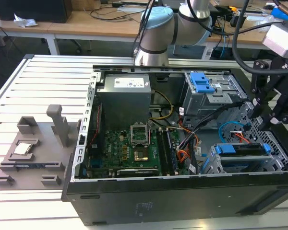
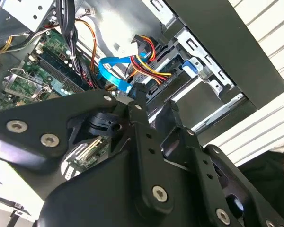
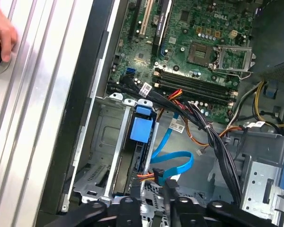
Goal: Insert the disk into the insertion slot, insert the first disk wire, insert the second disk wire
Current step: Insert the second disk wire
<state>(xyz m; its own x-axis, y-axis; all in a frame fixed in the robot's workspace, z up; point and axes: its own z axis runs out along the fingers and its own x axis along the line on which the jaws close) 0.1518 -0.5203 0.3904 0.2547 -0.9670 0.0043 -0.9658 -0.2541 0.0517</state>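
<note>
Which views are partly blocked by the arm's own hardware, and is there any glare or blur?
In the second wrist view the pincer linkage covers the lower half, close and soft. In the first wrist view it edges the frame, and the aluminium table gleams pale. The exterior view is evenly lit, with the insertion slot unobstructed.

Hidden and cut-off parts

In the exterior view the disk [image 1: 243,149] sits in the insertion slot [image 1: 278,155], so only its blue-framed edge shows and its label is hidden. In the second wrist view the gripper [image 2: 154,111] covers the end of the blue cable [image 2: 114,75]. In the first wrist view a hand [image 3: 1,35] is cut by the edge.
</note>
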